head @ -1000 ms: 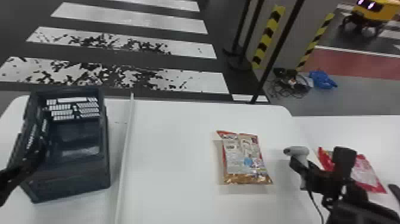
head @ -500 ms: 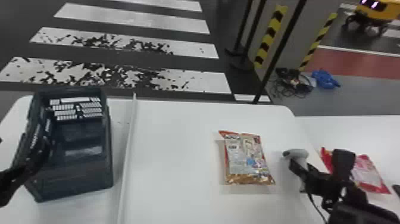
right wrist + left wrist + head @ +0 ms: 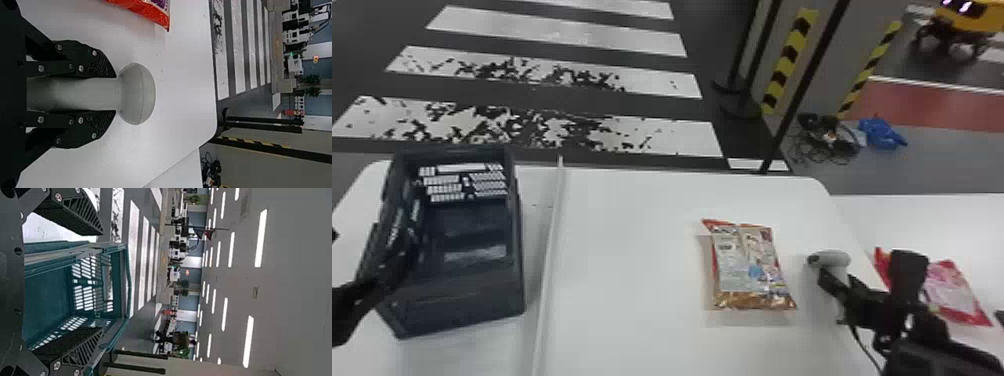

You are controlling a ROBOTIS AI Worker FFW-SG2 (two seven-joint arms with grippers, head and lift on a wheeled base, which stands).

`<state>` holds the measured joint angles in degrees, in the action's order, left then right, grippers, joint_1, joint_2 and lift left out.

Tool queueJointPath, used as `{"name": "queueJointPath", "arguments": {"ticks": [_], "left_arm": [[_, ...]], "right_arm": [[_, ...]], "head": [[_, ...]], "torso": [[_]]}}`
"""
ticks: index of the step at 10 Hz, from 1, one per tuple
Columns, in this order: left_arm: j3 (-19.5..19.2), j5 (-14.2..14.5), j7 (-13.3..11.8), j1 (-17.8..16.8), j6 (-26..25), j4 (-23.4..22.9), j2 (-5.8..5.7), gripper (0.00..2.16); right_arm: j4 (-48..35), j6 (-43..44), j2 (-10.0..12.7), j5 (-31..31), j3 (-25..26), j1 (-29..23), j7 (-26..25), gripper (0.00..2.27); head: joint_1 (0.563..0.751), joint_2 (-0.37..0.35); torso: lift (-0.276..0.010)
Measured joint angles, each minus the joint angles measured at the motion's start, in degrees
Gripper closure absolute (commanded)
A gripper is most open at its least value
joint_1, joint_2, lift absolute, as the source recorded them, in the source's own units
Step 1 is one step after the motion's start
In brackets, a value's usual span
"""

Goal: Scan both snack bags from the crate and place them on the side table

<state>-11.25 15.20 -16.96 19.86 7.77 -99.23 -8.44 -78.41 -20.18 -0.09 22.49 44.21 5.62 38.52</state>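
A white table (image 3: 632, 240) faces a striped crossing (image 3: 557, 32). At its left, the open left gripper (image 3: 362, 272) is at the crate (image 3: 462, 305), fingers wide apart. One snack bag (image 3: 749, 270) lies flat toward the right, near the scanner (image 3: 834, 258) clamped in the right gripper (image 3: 837, 287); the red bag (image 3: 954, 292) rests farther right on the side table (image 3: 922, 215).

So the right gripper (image 3: 836, 289) has its fingers closed on both sides of the grey scanner (image 3: 137, 94)'s handle, with the rounded head poking out past the tips. Off to the left there's a red snack bag (image 3: 150, 13) lying on the white bench (image 3: 180, 82) (only part of it makes it into view, lol). Farther out you get crosswalk stripes (image 3: 237, 47), and far right some black posts (image 3: 266, 121) plus tangled cables (image 3: 211, 168) on the floor.
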Motion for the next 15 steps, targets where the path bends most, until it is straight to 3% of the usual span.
{"name": "queueJointPath", "arguments": {"ticks": [1, 2, 3, 4, 5, 7, 10, 12, 15], "left_arm": [[0.0, 0.0, 0.0, 0.0, 0.0, 0.0, -0.05, 0.14], [0.0, 0.1, 0.0, 0.0, 0.0, 0.0, -0.08, 0.14], [0.0, 0.1, 0.0, 0.0, 0.0, 0.0, -0.09, 0.14], [0.0, 0.1, 0.0, 0.0, 0.0, 0.0, -0.09, 0.14], [0.0, 0.1, 0.0, 0.0, 0.0, 0.0, -0.09, 0.14], [0.0, 0.1, 0.0, 0.1, 0.0, -0.1, -0.09, 0.14], [-0.1, 0.1, 0.0, 0.2, 0.0, -0.1, -0.09, 0.14], [-0.2, 0.1, 0.0, 0.3, 0.0, -0.1, -0.09, 0.14], [-0.2, 0.1, 0.0, 0.1, 0.0, -0.3, -0.02, 0.14]], "right_arm": [[0.0, 0.0, 0.0, 0.0, 0.0, 0.0, -0.3, 1.97], [0.0, 0.1, 0.0, 0.0, 0.0, 0.0, -0.6, 1.43], [0.0, 0.1, 0.0, -0.1, 0.1, 0.0, -0.7, 1.29], [0.1, 0.2, 0.1, -0.1, 0.1, 0.0, -0.8, 1.01], [0.1, 0.2, 0.1, -0.1, 0.0, 0.0, -1.0, 0.55], [0.2, 0.3, 0.1, -0.1, 0.1, -0.1, -1.4, 0.15], [-1.0, 0.9, 0.1, -0.7, 0.9, -0.4, -2.1, 0.12], [-6.3, 0.0, 0.1, -1.9, 1.4, -2.0, -2.1, 0.12], [-16.4, -10.2, 0.1, -9.3, 0.4, -6.9, -0.1, 0.12]], "head": [[0.695, -0.217], [0.695, -0.219], [0.695, -0.219], [0.695, -0.219], [0.695, -0.220], [0.695, -0.222], [0.695, -0.234], [0.695, -0.250], [0.695, -0.253]], "torso": [[-0.098], [-0.098], [-0.098], [-0.098], [-0.098], [-0.098], [-0.098], [-0.098], [-0.098]]}}
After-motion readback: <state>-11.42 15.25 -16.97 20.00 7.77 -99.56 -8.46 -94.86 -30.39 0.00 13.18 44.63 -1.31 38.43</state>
